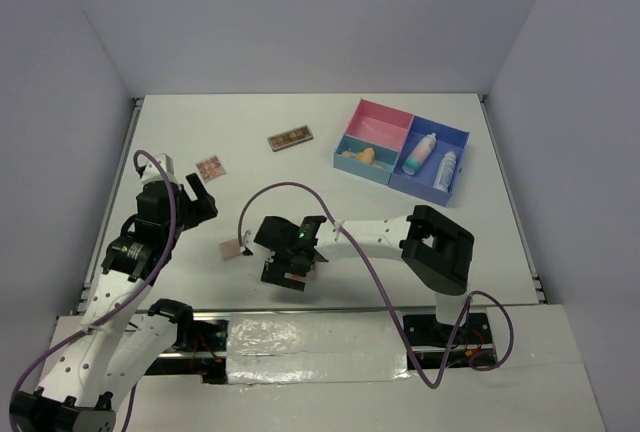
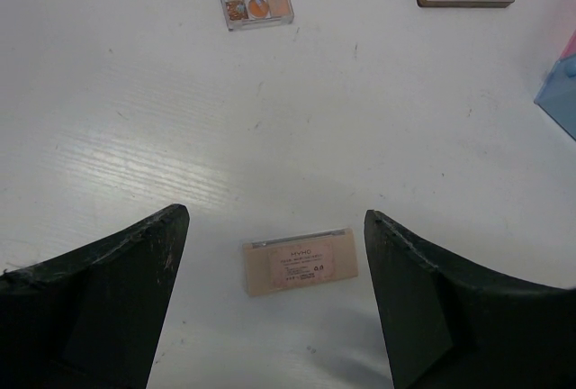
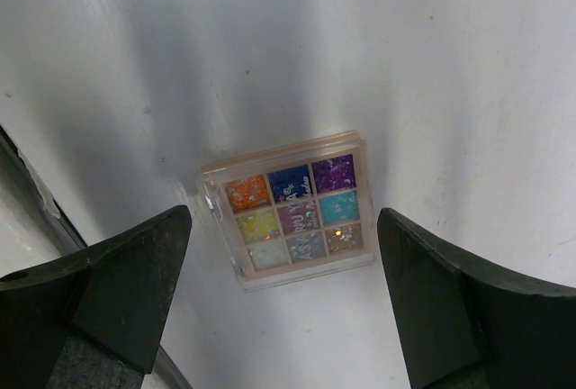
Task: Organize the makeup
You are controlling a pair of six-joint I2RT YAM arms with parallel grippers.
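My left gripper (image 1: 200, 195) is open and empty, held tilted well above the table, away from a flat pink palette (image 2: 300, 261) that lies on the white table; the pink palette also shows in the top view (image 1: 233, 249). My right gripper (image 1: 290, 270) is open and empty just above a square multicolour palette (image 3: 292, 209), which lies between its fingers (image 3: 135, 263) near the table's front edge. A square orange-toned palette (image 1: 210, 167) and a flat brown palette (image 1: 291, 139) lie farther back. Peach sponges (image 1: 360, 155) and two small white bottles (image 1: 420, 152) sit in the tray.
The pink-and-blue compartment tray (image 1: 385, 117) stands at the back right; its blue corner (image 2: 560, 92) shows in the left wrist view. The table's front edge (image 3: 36, 200) runs close to the multicolour palette. White walls enclose the table.
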